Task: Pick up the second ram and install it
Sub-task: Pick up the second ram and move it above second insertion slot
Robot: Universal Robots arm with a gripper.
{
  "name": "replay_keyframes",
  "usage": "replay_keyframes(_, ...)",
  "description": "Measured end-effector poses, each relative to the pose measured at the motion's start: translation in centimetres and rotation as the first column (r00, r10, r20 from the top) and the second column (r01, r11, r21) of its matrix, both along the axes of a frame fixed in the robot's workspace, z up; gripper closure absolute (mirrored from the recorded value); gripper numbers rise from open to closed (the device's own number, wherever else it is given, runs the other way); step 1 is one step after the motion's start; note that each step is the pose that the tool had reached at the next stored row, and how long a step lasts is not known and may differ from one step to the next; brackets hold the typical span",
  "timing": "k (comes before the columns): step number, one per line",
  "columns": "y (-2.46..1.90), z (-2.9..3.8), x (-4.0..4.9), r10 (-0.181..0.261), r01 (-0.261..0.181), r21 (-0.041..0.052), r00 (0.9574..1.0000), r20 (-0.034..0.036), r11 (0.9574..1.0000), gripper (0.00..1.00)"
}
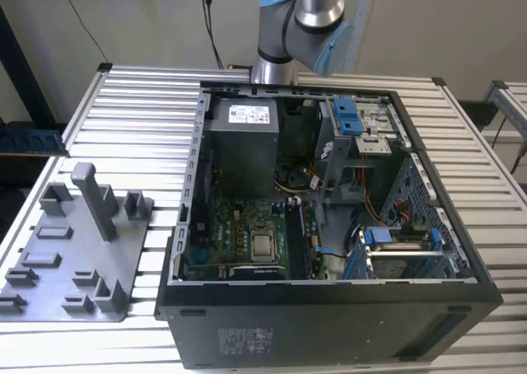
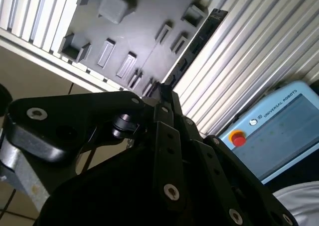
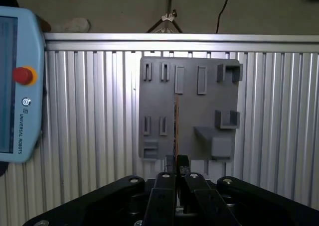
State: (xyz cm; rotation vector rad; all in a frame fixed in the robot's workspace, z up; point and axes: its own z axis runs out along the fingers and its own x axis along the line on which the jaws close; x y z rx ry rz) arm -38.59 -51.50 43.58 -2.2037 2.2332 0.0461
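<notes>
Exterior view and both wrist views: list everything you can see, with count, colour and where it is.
table: one, silver, slatted, under everything.
computer case: one, black, open, on the table.
motherboard: one, green, inside the case.
power supply: one, grey, inside the case, far end.
fixture plate: one, grey, on the table, on the exterior view's left of the case.
teach pendant: one, pale blue with a red button, by the table's edge in both wrist views.
second ram: one, dark, in the gripper.
robot arm: one, silver and blue, behind the case.
gripper: one, black, shut on the second ram.
</notes>
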Motion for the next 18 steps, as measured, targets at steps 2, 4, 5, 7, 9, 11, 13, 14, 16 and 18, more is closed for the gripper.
replay_keyframes(2, 0.00, 0.00, 0.91, 0.001, -0.001, -0.0001, 1.0000, 0.0000, 1.0000, 0.87)
replay_keyframes(4, 0.00, 0.00, 1.80, 0.001, -0.001, 0.0000, 1.0000, 0.0000, 1.0000, 0.87)
replay_keyframes(5, 0.00, 0.00, 2.25, 0.001, -0.001, 0.0000, 1.0000, 0.0000, 1.0000, 0.87)
replay_keyframes(7, 0.00, 0.00, 3.19, 0.002, -0.002, 0.0000, 1.0000, 0.0001, 1.0000, 0.87)
replay_keyframes(9, 0.00, 0.00, 4.10, 0.002, -0.002, 0.0000, 1.0000, 0.0000, 1.0000, 0.87)
replay_keyframes(11, 0.01, 0.00, 4.99, 0.002, -0.002, 0.0000, 1.0000, 0.0000, 1.0000, 0.87)
replay_keyframes(13, 0.01, 0.00, 5.90, 0.002, -0.002, -0.0001, 1.0000, 0.0000, 1.0000, 0.87)
replay_keyframes(14, 0.01, 0.00, 6.36, 0.003, -0.003, 0.0000, 1.0000, 0.0000, 1.0000, 0.87)
replay_keyframes(16, 0.01, -0.01, 7.28, 0.003, -0.003, 0.0001, 1.0000, 0.0001, 1.0000, 0.87)
replay_keyframes(18, 0.01, 0.00, 8.19, 0.003, -0.003, -0.0001, 1.0000, 0.0000, 1.0000, 0.87)
